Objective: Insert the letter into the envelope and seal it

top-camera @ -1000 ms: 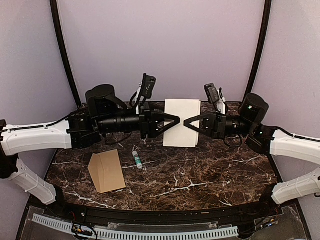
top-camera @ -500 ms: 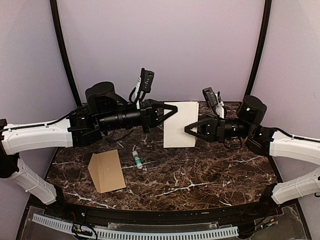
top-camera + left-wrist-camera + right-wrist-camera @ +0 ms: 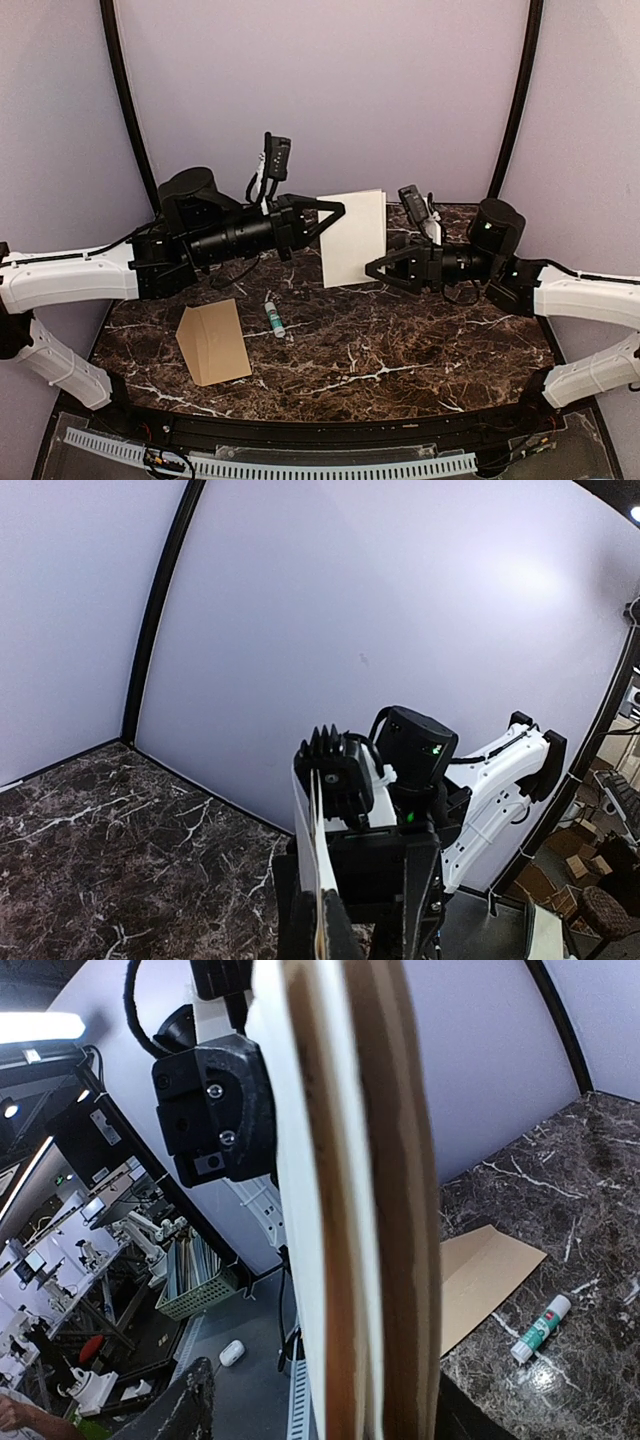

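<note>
The letter (image 3: 352, 238) is a folded cream sheet held upright in the air above the back of the table. My left gripper (image 3: 337, 213) is shut on its upper left edge. In the left wrist view the letter (image 3: 318, 850) runs edge-on out of the closed left gripper (image 3: 325, 925). My right gripper (image 3: 372, 268) is open at the sheet's lower right edge. In the right wrist view the letter (image 3: 350, 1210) fills the gap of the right gripper (image 3: 320, 1410) without being pinched. The brown envelope (image 3: 213, 341) lies on the table at front left, also visible as the envelope (image 3: 485, 1280).
A small glue stick (image 3: 273, 318) lies on the dark marble table (image 3: 420, 350) just right of the envelope; the glue stick (image 3: 540, 1322) also shows in the right wrist view. Curved black frame posts and lilac walls close off the back.
The left gripper shut on the letter's left edge and raised it up and leftward. The right gripper opened, let go of the sheet and sank slightly.
</note>
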Controlling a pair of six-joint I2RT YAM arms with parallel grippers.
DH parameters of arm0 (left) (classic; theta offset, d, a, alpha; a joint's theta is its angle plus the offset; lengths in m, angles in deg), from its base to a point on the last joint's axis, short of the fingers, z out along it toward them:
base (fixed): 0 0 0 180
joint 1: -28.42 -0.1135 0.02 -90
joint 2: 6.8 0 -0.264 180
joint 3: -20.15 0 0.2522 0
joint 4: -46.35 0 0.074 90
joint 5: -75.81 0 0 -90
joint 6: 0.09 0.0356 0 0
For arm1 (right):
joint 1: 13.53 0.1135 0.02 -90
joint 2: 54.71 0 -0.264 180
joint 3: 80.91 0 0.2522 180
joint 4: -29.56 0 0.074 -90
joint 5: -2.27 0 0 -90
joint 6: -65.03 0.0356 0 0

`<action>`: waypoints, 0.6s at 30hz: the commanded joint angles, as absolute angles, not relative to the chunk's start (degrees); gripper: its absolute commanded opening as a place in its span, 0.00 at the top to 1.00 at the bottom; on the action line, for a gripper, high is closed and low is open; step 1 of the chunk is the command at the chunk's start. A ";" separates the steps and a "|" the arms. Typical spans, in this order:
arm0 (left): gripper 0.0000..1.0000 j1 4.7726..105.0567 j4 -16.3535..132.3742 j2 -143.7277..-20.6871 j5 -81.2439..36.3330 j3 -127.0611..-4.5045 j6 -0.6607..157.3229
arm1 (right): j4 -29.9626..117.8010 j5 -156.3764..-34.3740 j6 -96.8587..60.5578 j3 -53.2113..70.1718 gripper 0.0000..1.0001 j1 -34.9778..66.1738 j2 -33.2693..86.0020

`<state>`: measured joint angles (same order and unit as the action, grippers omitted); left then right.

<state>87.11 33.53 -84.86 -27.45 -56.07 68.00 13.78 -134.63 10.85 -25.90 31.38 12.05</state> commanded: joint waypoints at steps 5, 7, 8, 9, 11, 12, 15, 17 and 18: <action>1.00 86.86 30.38 -82.81 -27.44 -55.47 67.16 | 12.27 -132.82 9.94 -27.25 0.59 31.73 11.77; 1.00 86.86 30.38 -82.68 -27.18 -55.37 67.29 | 12.44 -132.58 9.87 -27.25 0.77 31.73 11.58; 1.00 86.86 30.40 -82.71 -27.15 -55.39 67.35 | 12.71 -132.44 9.84 -27.19 0.85 31.73 11.64; 1.00 86.86 30.36 -82.73 -26.99 -55.33 67.44 | 12.97 -132.23 9.76 -27.12 0.92 31.73 11.55; 1.00 86.86 30.23 -82.80 -26.94 -55.21 67.61 | 13.91 -131.81 9.54 -26.91 1.00 31.73 11.55; 1.00 86.86 30.16 -82.86 -26.90 -55.13 67.73 | 14.28 -131.61 9.42 -26.82 1.00 31.69 11.49; 1.00 86.86 30.09 -82.98 -26.86 -54.98 68.27 | 15.23 -130.61 9.36 -26.73 1.00 31.74 11.36; 1.00 86.86 30.22 -82.96 -26.91 -54.81 68.53 | 16.14 -130.56 8.91 -26.50 0.80 31.73 11.21; 1.00 86.86 30.36 -82.94 -26.92 -54.71 68.58 | 16.58 -130.04 8.56 -26.39 0.54 31.73 10.98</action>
